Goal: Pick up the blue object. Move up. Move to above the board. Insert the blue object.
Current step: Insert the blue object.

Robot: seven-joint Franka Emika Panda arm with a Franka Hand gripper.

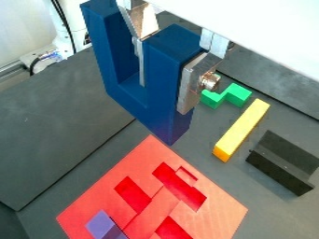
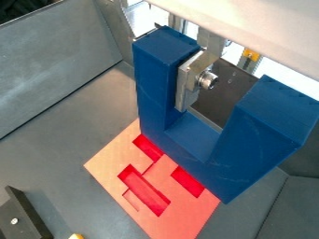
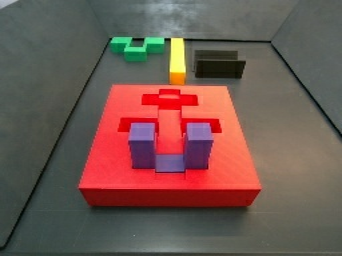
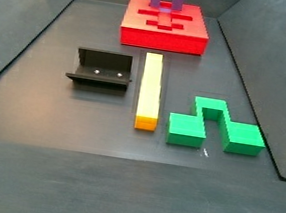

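Note:
The gripper [image 1: 169,70] is shut on one prong of the dark blue U-shaped block [image 1: 137,79], with its prongs pointing up. It also shows in the other wrist picture, where the gripper [image 2: 159,75] holds the blue block [image 2: 249,140]. The block hangs well above the red board [image 1: 137,159], whose cross-shaped recess lies below it [image 2: 112,159]. The board shows in both side views [image 3: 107,170] [image 4: 163,41]. A purple U-shaped block [image 3: 171,145] stands in one end of the recess. Neither the gripper nor the blue block appears in either side view.
A yellow bar [image 4: 150,89], a green block [image 4: 211,124] and the black fixture [image 4: 100,72] lie on the dark floor beyond the board. They also show in a wrist view: bar [image 1: 242,129], green block [image 1: 225,93], fixture [image 1: 281,161]. Grey walls enclose the floor.

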